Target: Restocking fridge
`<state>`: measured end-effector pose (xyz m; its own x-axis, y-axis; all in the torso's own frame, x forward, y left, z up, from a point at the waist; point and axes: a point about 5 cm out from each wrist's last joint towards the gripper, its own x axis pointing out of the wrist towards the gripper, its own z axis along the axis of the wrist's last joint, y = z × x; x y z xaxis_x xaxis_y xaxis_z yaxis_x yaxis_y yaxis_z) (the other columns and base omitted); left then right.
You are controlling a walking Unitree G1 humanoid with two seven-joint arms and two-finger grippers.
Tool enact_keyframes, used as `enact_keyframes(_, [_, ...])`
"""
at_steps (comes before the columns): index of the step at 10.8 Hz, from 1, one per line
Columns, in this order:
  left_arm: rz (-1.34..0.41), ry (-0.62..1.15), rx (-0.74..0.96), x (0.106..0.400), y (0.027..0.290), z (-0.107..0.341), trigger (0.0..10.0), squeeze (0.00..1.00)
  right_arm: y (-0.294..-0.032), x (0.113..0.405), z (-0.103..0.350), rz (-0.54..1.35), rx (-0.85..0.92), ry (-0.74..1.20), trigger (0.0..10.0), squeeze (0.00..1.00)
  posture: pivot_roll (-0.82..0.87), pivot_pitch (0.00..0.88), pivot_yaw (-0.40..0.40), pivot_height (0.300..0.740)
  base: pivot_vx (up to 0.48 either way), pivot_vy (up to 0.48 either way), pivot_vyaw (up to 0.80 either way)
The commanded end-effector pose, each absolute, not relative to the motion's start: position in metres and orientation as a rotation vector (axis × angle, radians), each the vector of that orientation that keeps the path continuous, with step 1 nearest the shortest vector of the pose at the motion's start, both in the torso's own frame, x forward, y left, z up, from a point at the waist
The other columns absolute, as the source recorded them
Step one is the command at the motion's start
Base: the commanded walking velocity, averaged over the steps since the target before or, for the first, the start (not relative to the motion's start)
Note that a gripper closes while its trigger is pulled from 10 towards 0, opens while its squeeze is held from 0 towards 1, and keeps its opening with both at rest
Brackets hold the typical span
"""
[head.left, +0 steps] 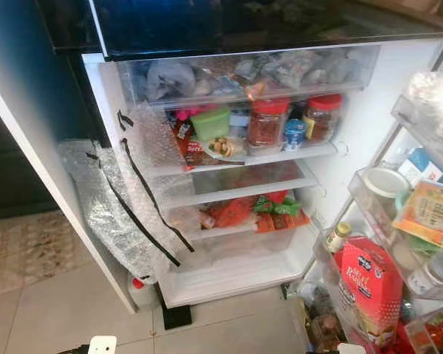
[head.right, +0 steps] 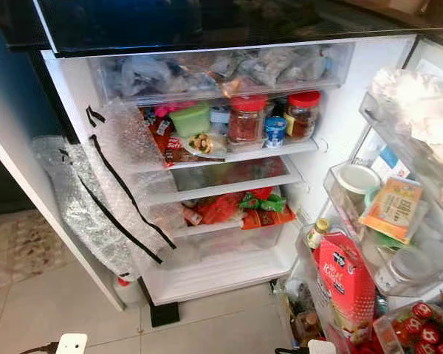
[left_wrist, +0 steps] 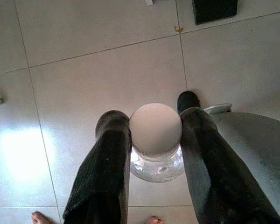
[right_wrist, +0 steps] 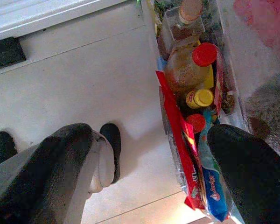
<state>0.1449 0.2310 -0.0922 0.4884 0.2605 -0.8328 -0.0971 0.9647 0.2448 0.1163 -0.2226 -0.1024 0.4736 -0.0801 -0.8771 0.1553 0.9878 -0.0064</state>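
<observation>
Jar held low, fridge shelves ahead and above

Jar [left_wrist: 156, 140], clear glass with a pale round lid, sits between the two black fingers [left_wrist: 105, 172] of the left gripper [left_wrist: 155, 122], which are clenched on its neck just under the lid. It hangs upright over the tiled floor [left_wrist: 84, 70], long axis vertical, lid toward the wrist camera. Bare toes show at the floor's near edge.

The right gripper [right_wrist: 154, 140] is released, fingers wide apart, holding nothing; it hangs beside the lowest door rack [right_wrist: 226, 93] packed with bottles and packets.

The fridge [head.left: 369, 133] stands open in front. Its upper shelf [head.left: 310, 151] carries two red-lidded jars [head.left: 268, 122], a green tub and a food packet; the shelf below it [head.left: 244, 184] looks largely bare. Bubble wrap [head.left: 118, 199] hangs at the left edge of the compartment.

Judgement: the deciding relation is height and depth. The shelves lie forward of and above the loaded left arm, so the jar must rise and travel inward, staying upright. The bare middle shelf appears the easiest landing place.
</observation>
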Motion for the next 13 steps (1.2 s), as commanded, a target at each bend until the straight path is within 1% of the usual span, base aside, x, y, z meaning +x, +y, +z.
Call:
enact_keyframes(1, [0.207,1.052,0.196,0.1436,0.2314,-0.0928,10.0,0.00,-0.2232,0.1165,-0.1024,-0.144,0.076,1.074,10.0,0.00,-0.11,0.000,-0.025,0.740,0.000,-0.270,0.00])
enact_keyframes(13, [0.190,1.049,0.207,0.1438,0.2315,-0.0926,10.0,0.00,-0.2225,0.1171,-0.1023,-0.111,0.045,1.078,10.0,0.00,-0.12,0.000,-0.024,0.740,0.000,-0.280,0.00])
